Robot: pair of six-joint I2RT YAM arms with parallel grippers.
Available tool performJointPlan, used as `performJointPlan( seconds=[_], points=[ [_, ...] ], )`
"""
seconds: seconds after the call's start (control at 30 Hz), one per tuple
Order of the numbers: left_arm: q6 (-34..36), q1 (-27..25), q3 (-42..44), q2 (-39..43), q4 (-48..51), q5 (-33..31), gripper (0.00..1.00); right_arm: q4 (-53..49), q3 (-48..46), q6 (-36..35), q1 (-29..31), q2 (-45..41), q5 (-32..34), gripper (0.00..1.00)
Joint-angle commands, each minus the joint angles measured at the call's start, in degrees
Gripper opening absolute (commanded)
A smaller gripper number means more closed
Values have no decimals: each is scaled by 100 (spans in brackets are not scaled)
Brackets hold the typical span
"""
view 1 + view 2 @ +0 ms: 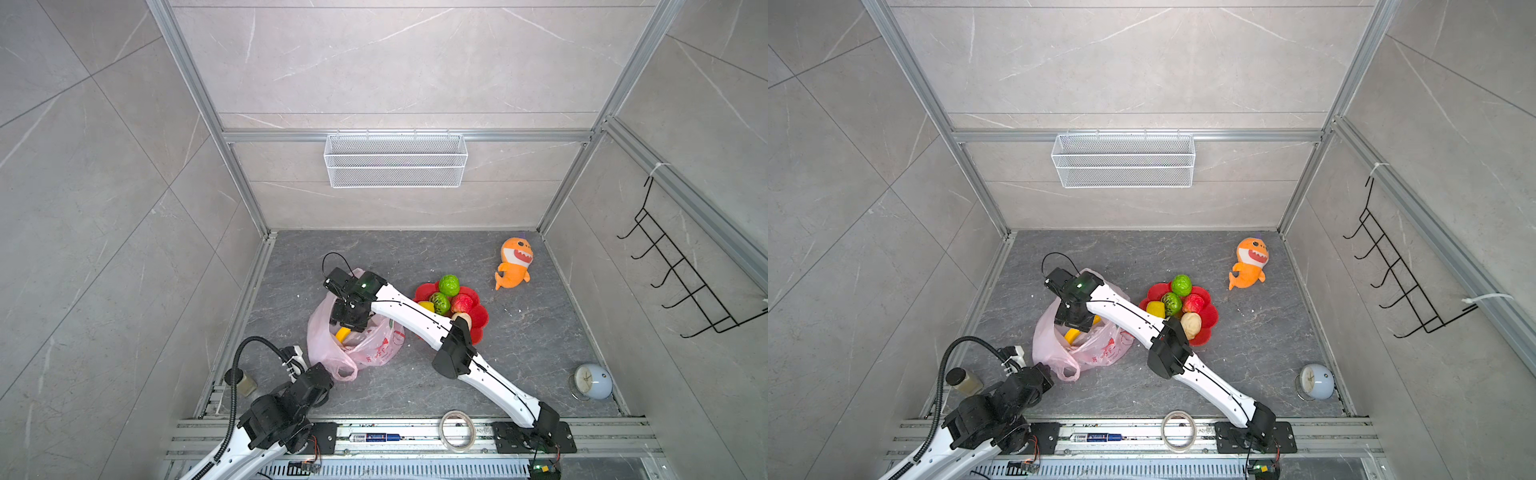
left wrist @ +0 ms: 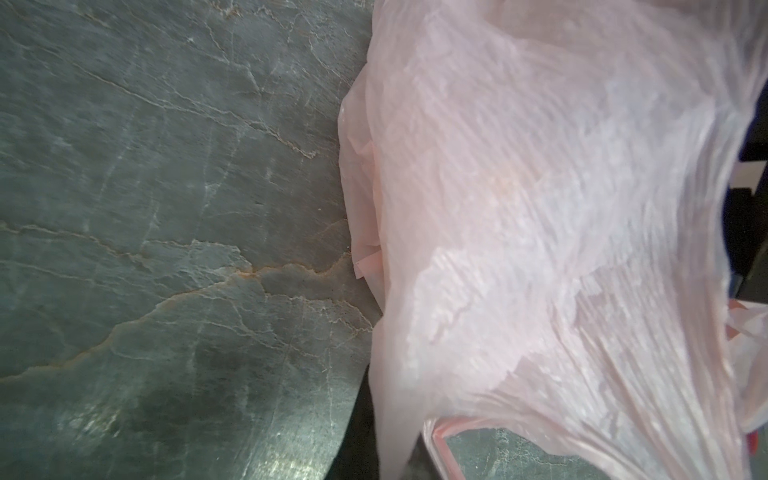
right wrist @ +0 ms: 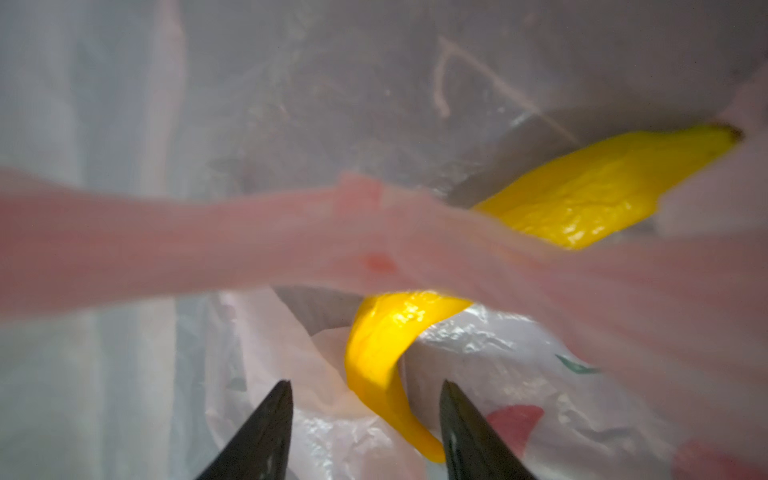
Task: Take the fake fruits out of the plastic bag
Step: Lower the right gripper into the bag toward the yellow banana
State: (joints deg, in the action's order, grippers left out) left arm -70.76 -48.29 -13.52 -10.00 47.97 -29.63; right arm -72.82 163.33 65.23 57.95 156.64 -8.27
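The pink plastic bag [image 1: 376, 349] [image 1: 1100, 353] lies at the left of the floor with its mouth open. My left gripper [image 1: 332, 376] [image 2: 390, 457] is shut on a handle loop of the plastic bag [image 2: 540, 208]. My right gripper [image 1: 348, 324] [image 3: 365, 386] is open inside the bag's mouth, its fingertips either side of the yellow banana [image 3: 386, 357] [image 1: 343, 334] without touching it. A bag handle strap crosses the right wrist view. Several fake fruits sit on the red dish [image 1: 482, 316]: two green ones [image 1: 449, 285], a red one [image 1: 462, 303], a lemon [image 1: 427, 306] and a cream-peach one [image 1: 1191, 325].
An orange plush shark [image 1: 514, 262] lies at the back right. A pale blue clock [image 1: 592, 381] stands at the front right, a tape roll [image 1: 458, 430] and a marker [image 1: 374, 437] on the front rail, a jar [image 1: 245, 384] at the front left. A wire basket [image 1: 395, 160] hangs on the back wall.
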Motion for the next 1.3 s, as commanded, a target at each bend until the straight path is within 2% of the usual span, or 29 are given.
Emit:
performJointPlan(
  seconds=[0.0, 0.17, 0.23, 0.53, 0.77, 0.93, 1.27],
  points=[
    [116, -14, -2, 113, 167, -87, 0, -493, -91, 148, 31, -102, 261, 59],
    [71, -14, 92, 143, 158, 7, 0, -23, -1246, 221, 93, -642, 179, 59],
    [66, -18, 151, 142, 86, 50, 0, 48, -1360, 269, 95, -639, 160, 59],
    [37, -13, 259, 156, 55, 216, 0, -6, -684, 384, 93, -326, 187, 59],
    [5, -15, 271, 202, 42, 234, 0, 126, -754, 524, 76, -250, 135, 59],
    [-33, -13, 356, 283, -102, 587, 0, 246, -609, 586, 59, -77, 86, 59],
    [66, -16, 324, 293, -99, 724, 0, 312, -635, 681, 11, 99, 10, 59]
  ],
)
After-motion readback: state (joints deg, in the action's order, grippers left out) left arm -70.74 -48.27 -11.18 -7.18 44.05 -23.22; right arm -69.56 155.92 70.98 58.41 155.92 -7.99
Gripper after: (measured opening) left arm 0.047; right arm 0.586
